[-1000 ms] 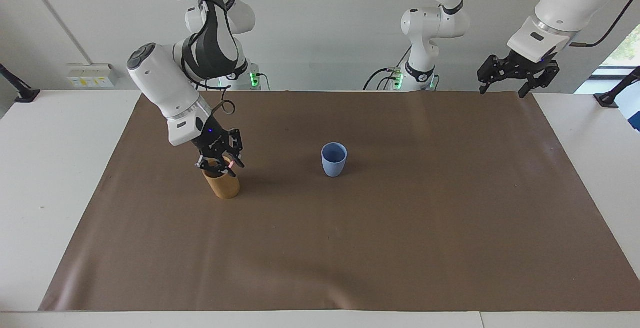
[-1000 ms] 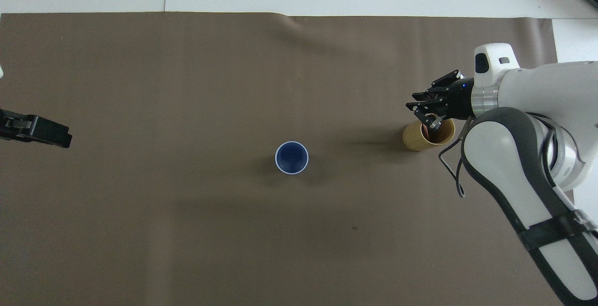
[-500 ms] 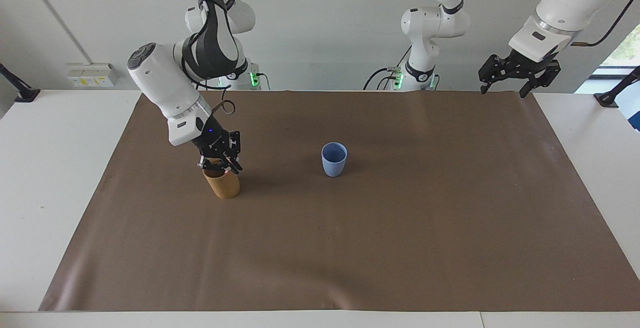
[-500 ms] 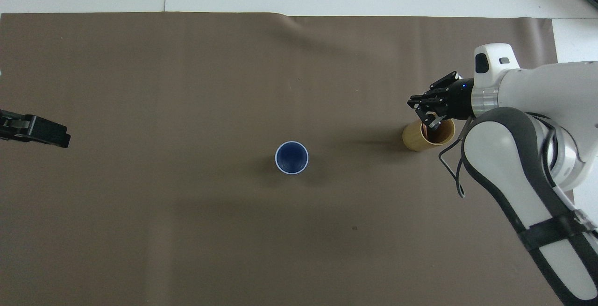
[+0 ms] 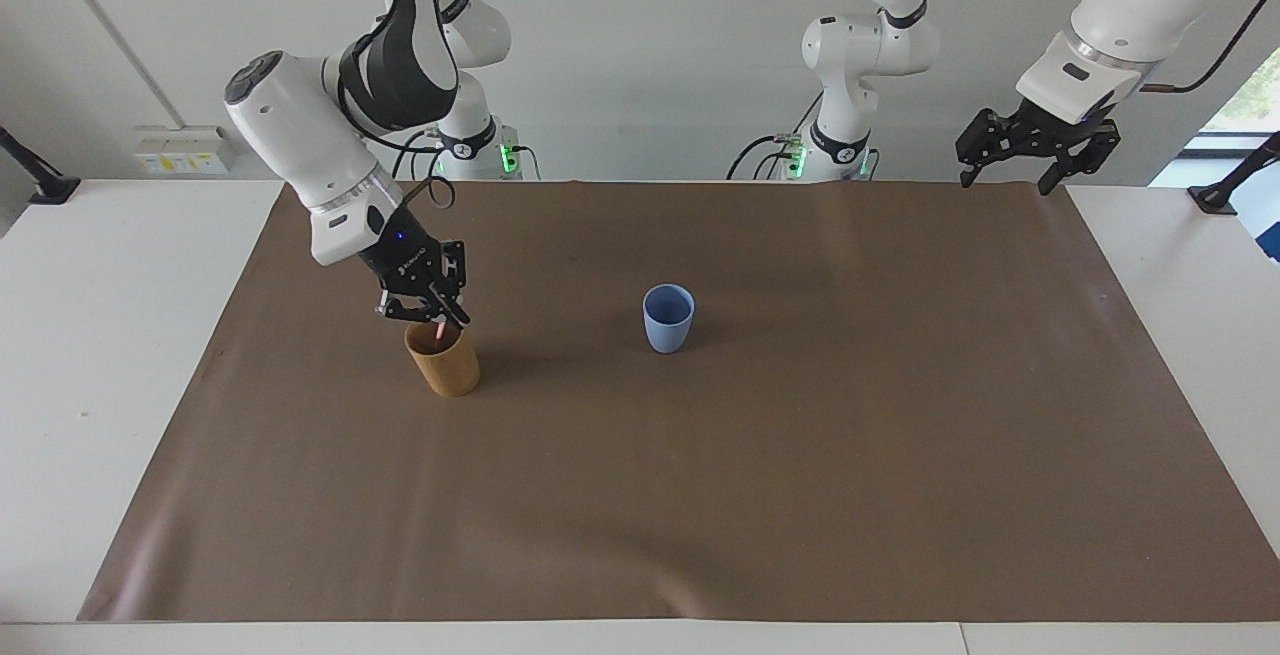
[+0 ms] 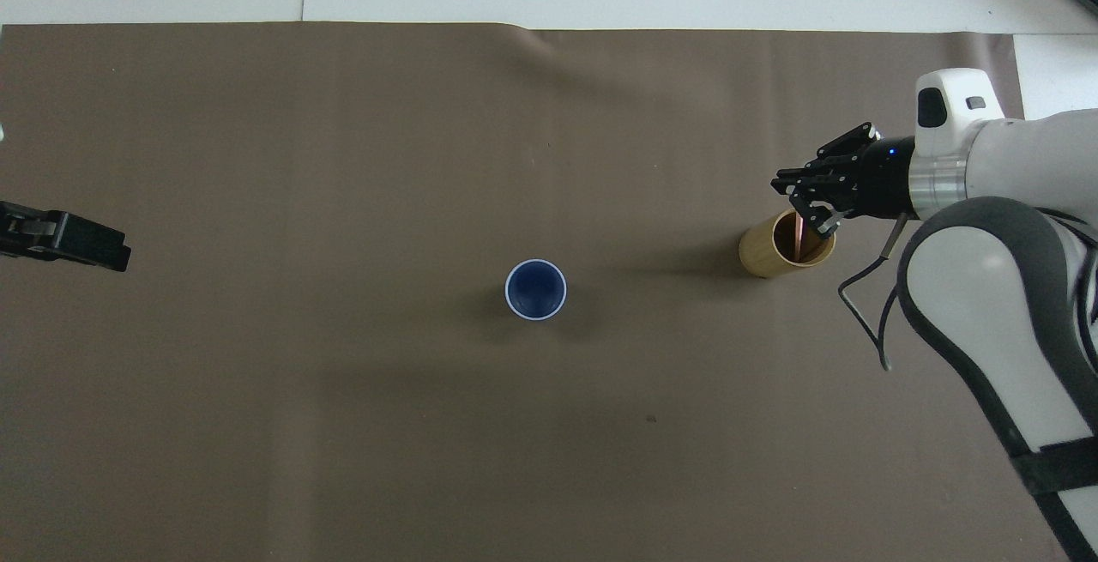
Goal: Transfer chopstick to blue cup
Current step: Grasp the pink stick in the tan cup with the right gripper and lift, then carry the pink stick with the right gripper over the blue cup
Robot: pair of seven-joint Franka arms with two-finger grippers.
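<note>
The blue cup [image 5: 668, 318] stands upright near the middle of the brown mat; it also shows in the overhead view [image 6: 535, 289]. My right gripper [image 5: 432, 315] hangs just over the tan-brown cup [image 5: 445, 367], shut on a thin pale-pink chopstick [image 5: 440, 332]. The chopstick's lower part is still inside that cup. In the overhead view the right gripper [image 6: 806, 210] sits over the tan cup's rim [image 6: 763, 253], with the chopstick [image 6: 800, 236] showing inside. My left gripper [image 5: 1035, 150] waits open in the air over the mat at the left arm's end [image 6: 64, 240].
The brown mat [image 5: 700, 495] covers most of the white table [image 5: 100, 335]. The tan cup stands toward the right arm's end, about level with the blue cup. No other objects lie on the mat.
My right gripper closed on the chopstick inside the tan cup and has risen, drawing the stick partly out. The left arm has hardly moved.
</note>
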